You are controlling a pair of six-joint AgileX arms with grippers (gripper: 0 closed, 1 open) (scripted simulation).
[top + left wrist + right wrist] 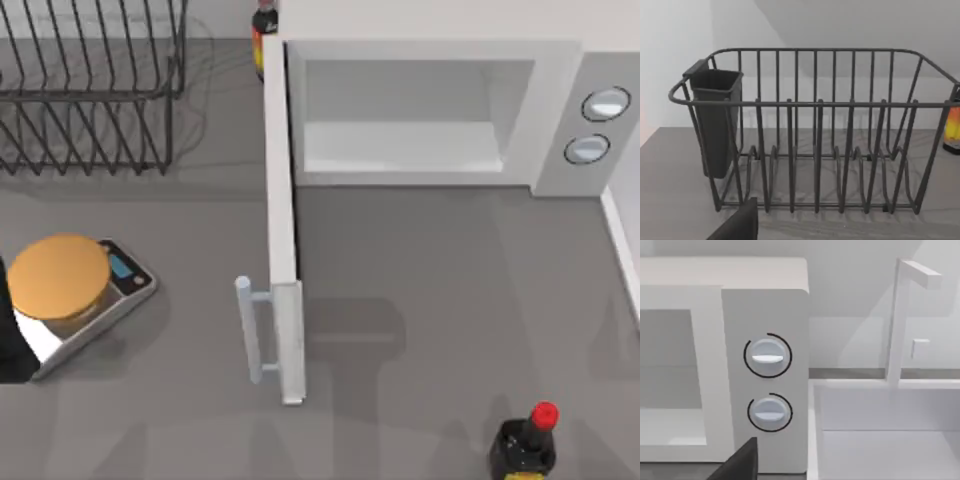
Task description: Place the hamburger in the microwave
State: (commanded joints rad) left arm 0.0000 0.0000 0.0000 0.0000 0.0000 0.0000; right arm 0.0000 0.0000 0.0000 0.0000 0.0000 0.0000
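Note:
The microwave [560, 110] stands at the back right of the table, white, with a pale cavity [400, 120] that holds nothing. Its door [282, 230] is swung fully open toward the front, and the bar handle [247, 330] faces left. Two round grey knobs [606, 104] sit on its right panel, and the right wrist view sees them close up [767, 356]. The hamburger is out of view. A dark part of my left gripper [737, 225] faces the dish rack. A dark part of my right gripper [740, 462] faces the microwave's knob panel.
A wire dish rack [90, 90] with a dark cup holder [715, 120] fills the back left. A kitchen scale [125, 290] carrying a flat orange disc [58, 277] sits at the left. A red-capped bottle [525, 445] stands front right, and another bottle [263, 35] stands behind the door hinge. A white tray [880, 440] lies right of the microwave.

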